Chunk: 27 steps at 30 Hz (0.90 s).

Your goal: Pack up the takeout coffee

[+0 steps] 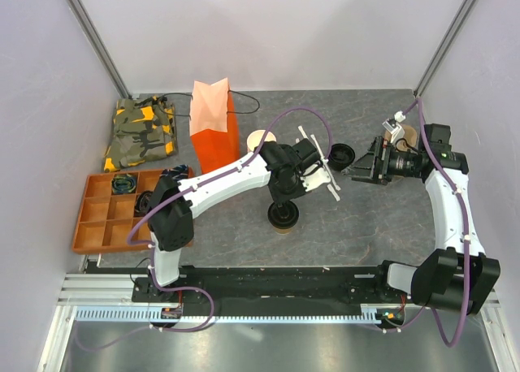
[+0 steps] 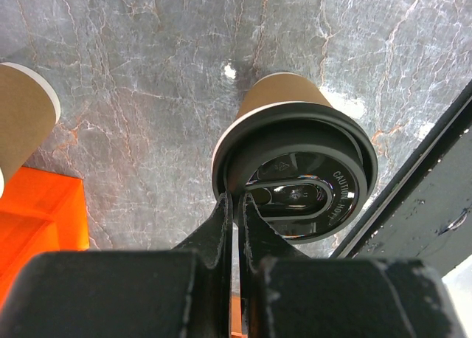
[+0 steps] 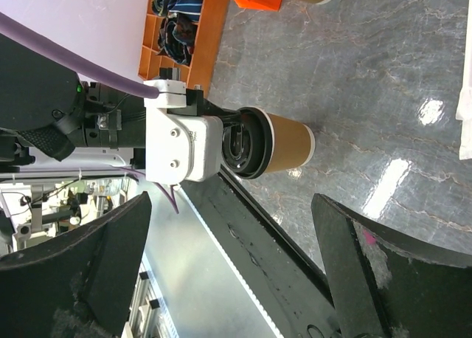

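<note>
I am watching the left gripper hanging with its fingers pressed together, tips touching the lid rim of the takeout coffee, which is standing upright mid-table, nearer than the orange bag. The right gripper is gaping wide at the right, holding nothing.

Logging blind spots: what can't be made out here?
Top view: wall of takeout coffee, under its lid.
Left wrist view: whether shut left tool touches the lid; tips cover the spot.
Top view: tray contents, too small.
Top view: cup stack, partly behind left arm.
</note>
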Each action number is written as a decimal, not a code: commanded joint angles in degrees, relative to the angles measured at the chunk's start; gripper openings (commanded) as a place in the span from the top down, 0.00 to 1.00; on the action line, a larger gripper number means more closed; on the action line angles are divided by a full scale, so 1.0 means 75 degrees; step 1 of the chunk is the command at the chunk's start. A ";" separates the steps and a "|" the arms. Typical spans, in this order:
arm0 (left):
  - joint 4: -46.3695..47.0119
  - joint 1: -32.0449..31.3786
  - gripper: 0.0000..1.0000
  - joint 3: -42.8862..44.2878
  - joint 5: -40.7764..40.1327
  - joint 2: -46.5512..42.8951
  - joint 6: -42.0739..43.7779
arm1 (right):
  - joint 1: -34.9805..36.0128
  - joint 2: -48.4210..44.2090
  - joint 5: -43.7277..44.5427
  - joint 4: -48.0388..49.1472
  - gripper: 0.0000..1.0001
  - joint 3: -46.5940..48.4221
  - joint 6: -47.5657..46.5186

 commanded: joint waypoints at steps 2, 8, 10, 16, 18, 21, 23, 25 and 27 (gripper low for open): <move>-0.0034 0.0037 0.98 0.0403 0.0198 0.0199 0.0059 | -0.0028 -0.0069 -0.0302 0.0154 0.02 -0.0042 -0.0121; -0.0034 0.0037 0.98 0.0356 0.0186 0.0304 0.0071 | -0.0028 -0.0034 -0.0314 0.0166 0.02 -0.0053 -0.0121; -0.0034 0.0037 0.96 0.0356 0.0221 0.0328 0.0083 | -0.0028 -0.0046 -0.0337 0.0166 0.02 -0.0065 -0.0132; -0.0069 0.0037 0.77 0.0508 0.0303 0.0223 0.0118 | -0.0028 -0.0069 -0.0384 0.0154 0.02 -0.0053 -0.0144; -0.0278 0.0037 0.70 0.0719 0.0397 0.0188 0.0234 | -0.0028 -0.0069 -0.0419 0.0154 0.02 -0.0053 -0.0132; -0.0595 0.0061 0.56 0.1164 0.0572 0.0094 0.0282 | -0.0028 -0.0057 -0.0442 0.0154 0.02 -0.0053 -0.0132; -0.0725 0.0049 0.49 0.1492 0.0643 0.0001 0.0305 | -0.0028 -0.0081 -0.0454 0.0154 0.02 -0.0053 -0.0156; -0.0971 0.0061 0.37 0.1842 0.0678 -0.0105 0.0352 | -0.0028 -0.0093 -0.0408 0.0130 0.02 -0.0041 -0.0144; -0.1088 0.0072 0.29 0.2043 0.0772 -0.0303 0.0364 | -0.0028 -0.0127 -0.0337 0.0096 0.02 0.0028 -0.0144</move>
